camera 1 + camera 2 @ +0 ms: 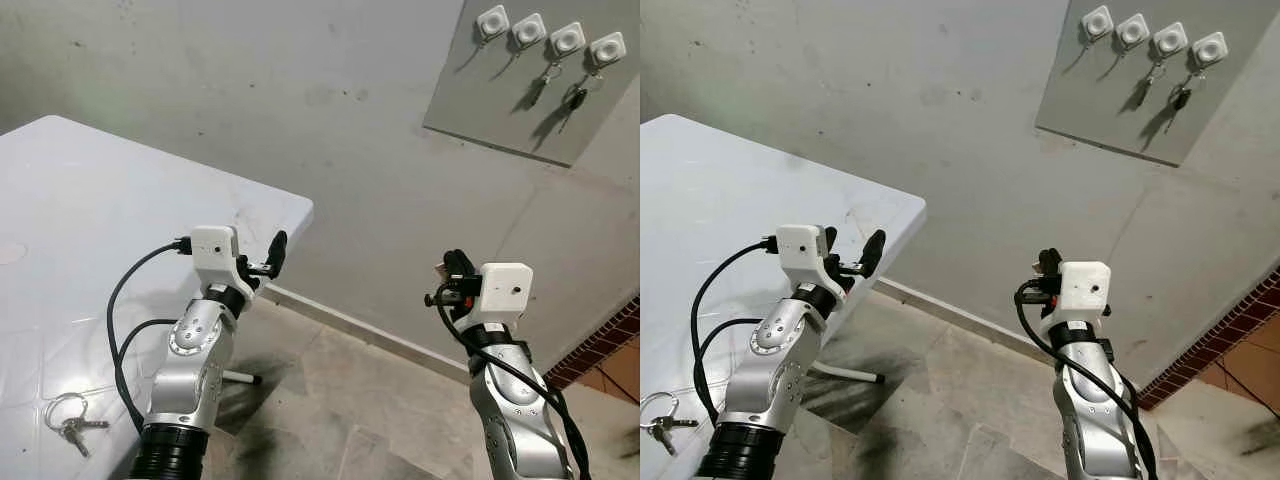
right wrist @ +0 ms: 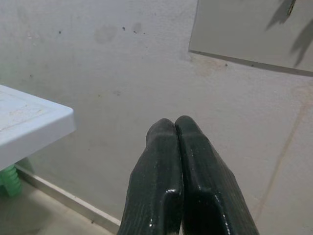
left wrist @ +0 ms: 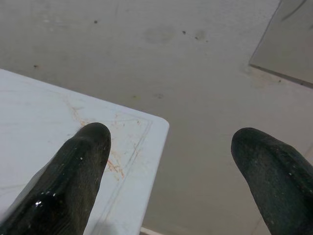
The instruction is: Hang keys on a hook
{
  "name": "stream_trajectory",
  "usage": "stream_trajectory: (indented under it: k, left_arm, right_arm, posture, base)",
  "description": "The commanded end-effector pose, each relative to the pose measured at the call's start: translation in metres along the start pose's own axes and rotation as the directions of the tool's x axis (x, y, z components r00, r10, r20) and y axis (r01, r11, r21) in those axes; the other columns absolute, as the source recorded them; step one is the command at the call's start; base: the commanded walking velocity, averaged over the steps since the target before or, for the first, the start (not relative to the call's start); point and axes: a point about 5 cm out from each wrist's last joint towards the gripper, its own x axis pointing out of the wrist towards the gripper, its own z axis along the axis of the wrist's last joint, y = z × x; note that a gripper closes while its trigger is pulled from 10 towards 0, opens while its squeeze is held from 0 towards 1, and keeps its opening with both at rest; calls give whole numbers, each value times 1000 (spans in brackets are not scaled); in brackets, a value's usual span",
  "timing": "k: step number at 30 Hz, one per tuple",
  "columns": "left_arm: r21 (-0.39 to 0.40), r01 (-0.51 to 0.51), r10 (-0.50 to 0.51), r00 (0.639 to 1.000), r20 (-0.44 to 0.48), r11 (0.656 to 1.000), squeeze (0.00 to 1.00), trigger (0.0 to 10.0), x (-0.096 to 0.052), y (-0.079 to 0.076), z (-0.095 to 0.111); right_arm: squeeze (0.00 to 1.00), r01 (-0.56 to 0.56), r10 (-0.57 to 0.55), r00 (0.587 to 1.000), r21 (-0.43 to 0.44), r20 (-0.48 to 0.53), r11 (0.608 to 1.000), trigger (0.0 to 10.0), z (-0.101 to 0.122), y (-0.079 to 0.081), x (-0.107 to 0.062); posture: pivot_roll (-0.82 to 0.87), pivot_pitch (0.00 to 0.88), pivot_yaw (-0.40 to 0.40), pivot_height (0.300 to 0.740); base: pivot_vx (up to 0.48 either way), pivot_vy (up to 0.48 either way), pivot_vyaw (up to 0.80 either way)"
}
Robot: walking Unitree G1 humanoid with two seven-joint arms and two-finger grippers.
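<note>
One bunch of keys (image 1: 72, 421) lies flat on the white table (image 1: 90, 230), near its front edge, below and behind the left gripper (image 1: 262, 262), whose fingers stand spread and empty. The left arm is nearer; the right gripper (image 1: 455, 272), fingers pressed together, holds nothing. Hooks (image 1: 551, 36) sit high on the wall, right.
</note>
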Motion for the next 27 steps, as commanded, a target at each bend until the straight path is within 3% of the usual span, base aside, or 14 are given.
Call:
stream_trajectory:
  k: [1, 22, 27]
  left_arm:
    - [11, 12, -13, 1000, 10, 1000, 0, 10000, 0, -2, 3]
    - [-13, 3, -3, 1000, 4, 1000, 0, 10000, 0, -3, 2]
    - [-7, 1, -1, 1000, -9, 1000, 0, 10000, 0, -3, 0]
  right_arm:
    - [0, 22, -22, 1000, -3, 13, 1000, 10000, 5, -4, 1]
    - [0, 44, -44, 999, 5, 14, 999, 10000, 5, -6, 2]
    - [0, 59, -59, 998, 14, 14, 998, 10000, 5, -7, 2]
  posture:
    - [43, 0, -38, 740]
    - [48, 0, -42, 740]
    - [47, 0, -39, 740]
  base:
    - [0, 0, -775]
    - [0, 0, -775]
    - [0, 0, 0]
